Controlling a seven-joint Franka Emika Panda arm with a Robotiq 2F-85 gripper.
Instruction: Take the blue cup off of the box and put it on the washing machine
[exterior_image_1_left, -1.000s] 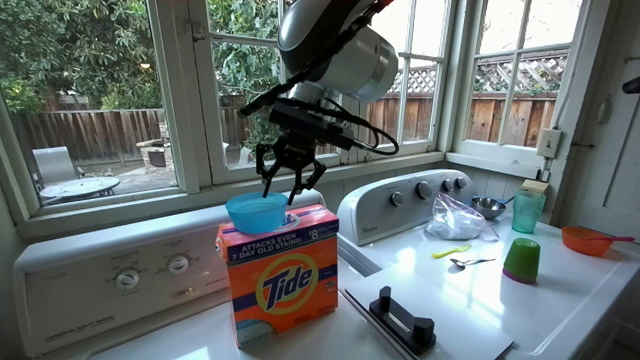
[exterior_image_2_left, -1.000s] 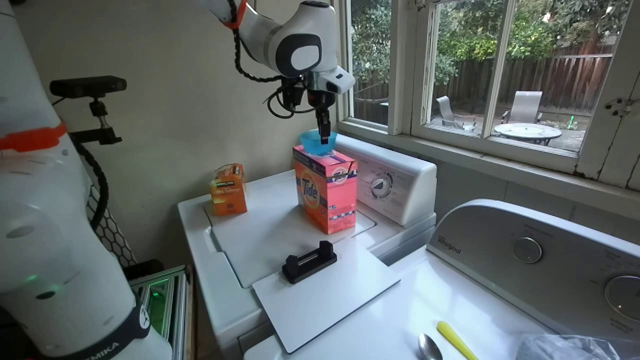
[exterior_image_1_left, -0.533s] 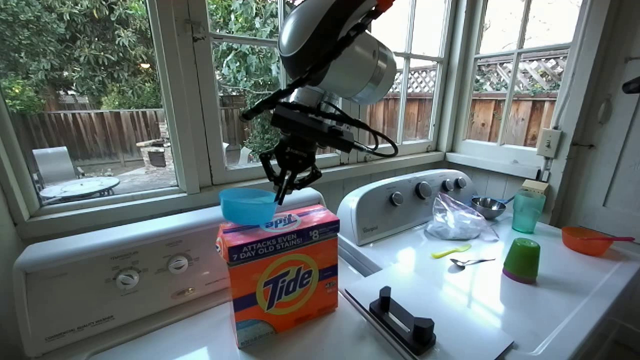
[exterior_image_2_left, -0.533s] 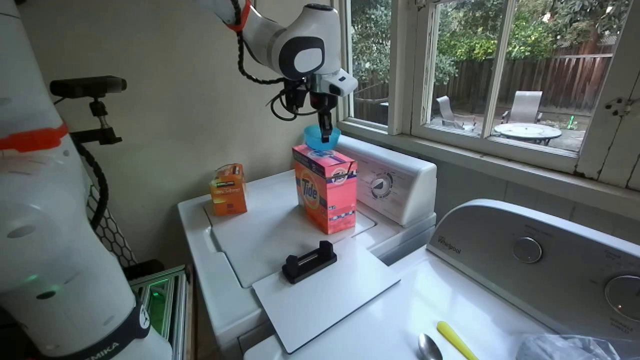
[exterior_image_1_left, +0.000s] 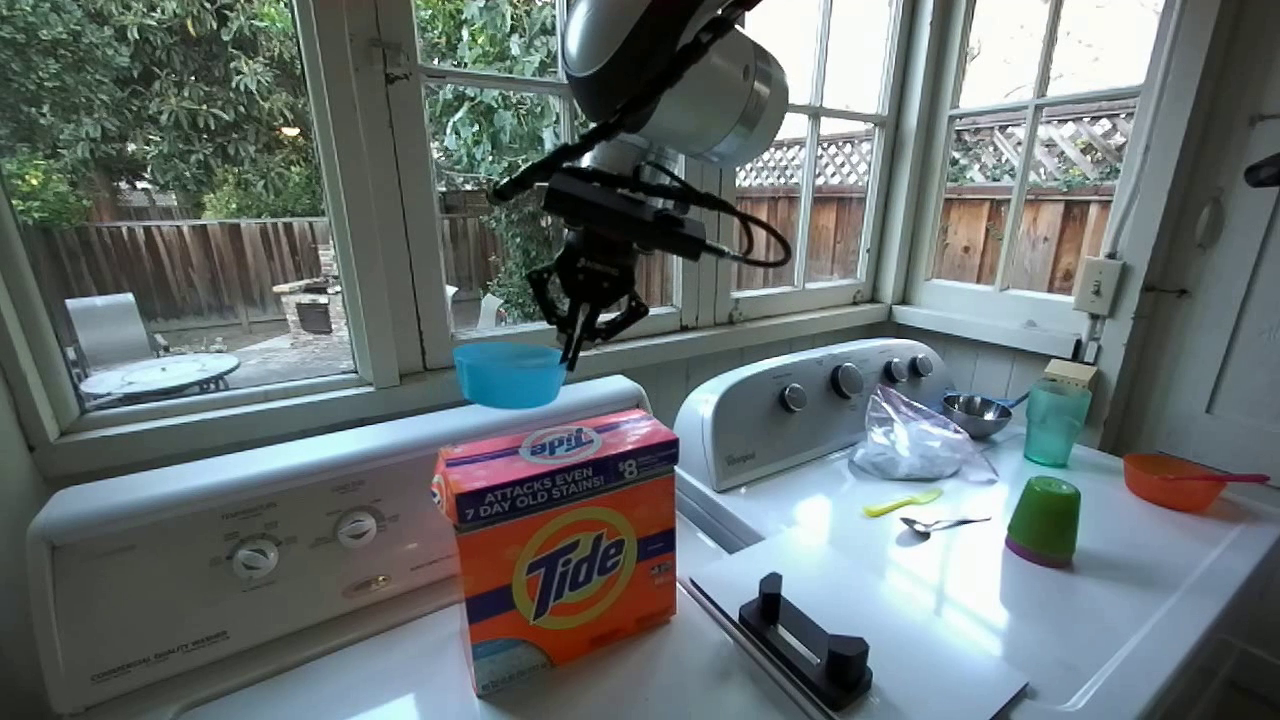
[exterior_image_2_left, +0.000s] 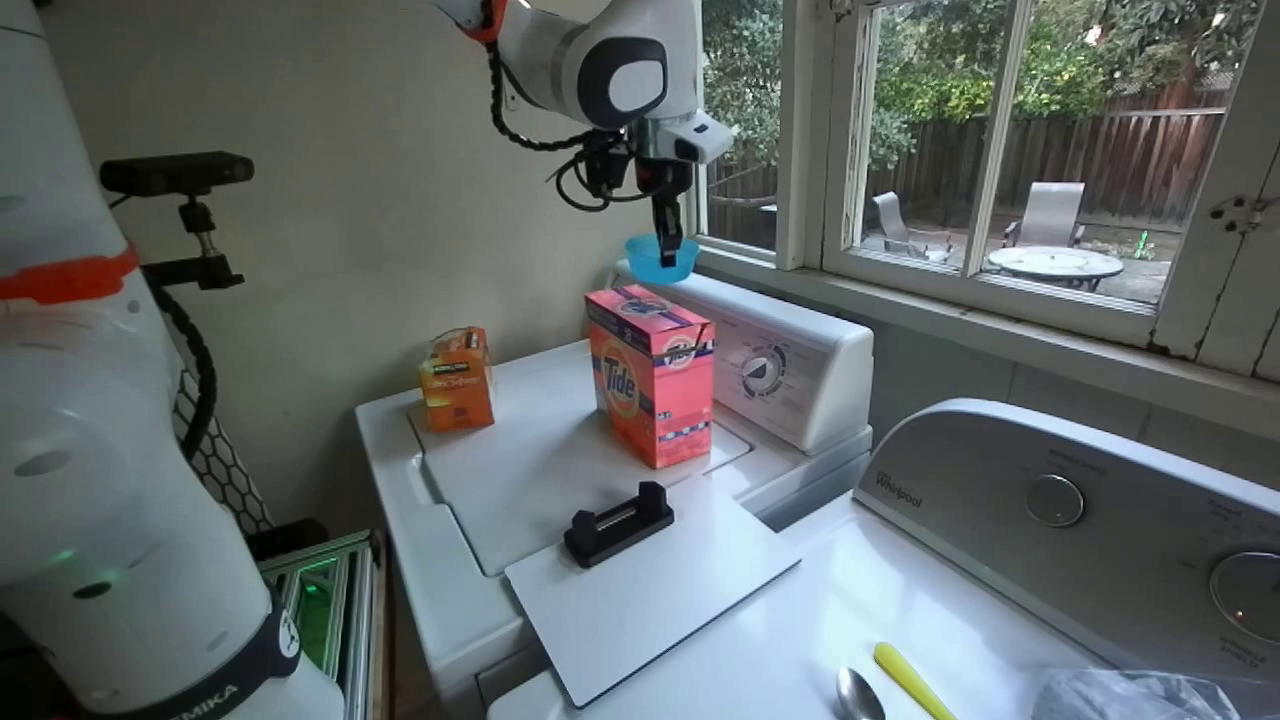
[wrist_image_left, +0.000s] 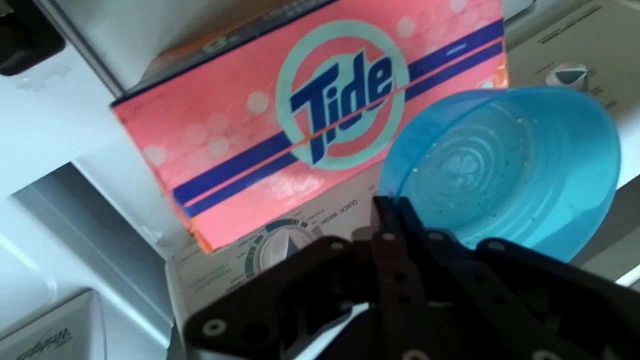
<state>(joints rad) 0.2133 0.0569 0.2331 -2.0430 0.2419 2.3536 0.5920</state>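
The blue cup (exterior_image_1_left: 508, 380) hangs in the air above the orange Tide box (exterior_image_1_left: 570, 560), apart from its top. My gripper (exterior_image_1_left: 569, 366) is shut on the cup's rim, one finger inside and one outside. The cup is roughly upright; it also shows in an exterior view (exterior_image_2_left: 645, 262). In the wrist view the cup (wrist_image_left: 510, 165) is right of the fingertips (wrist_image_left: 392, 202), with its inside visible, and the box top (wrist_image_left: 240, 145) lies to the upper left. The box stands on the white washing machine (exterior_image_2_left: 530, 470), near its control panel.
A small orange box (exterior_image_2_left: 457, 385) stands on the washer's far side. A board with a black handle (exterior_image_2_left: 620, 525) spans toward the Whirlpool machine (exterior_image_1_left: 1000, 600). That machine holds a plastic bag (exterior_image_1_left: 915, 440), spoons, a green cup (exterior_image_1_left: 1043, 520) and an orange bowl (exterior_image_1_left: 1170, 480). Windows stand behind.
A second ago the gripper was open at the cup's rim, with the cup resting on the box. The fingers have shut on the rim, and the cup has risen off the box.
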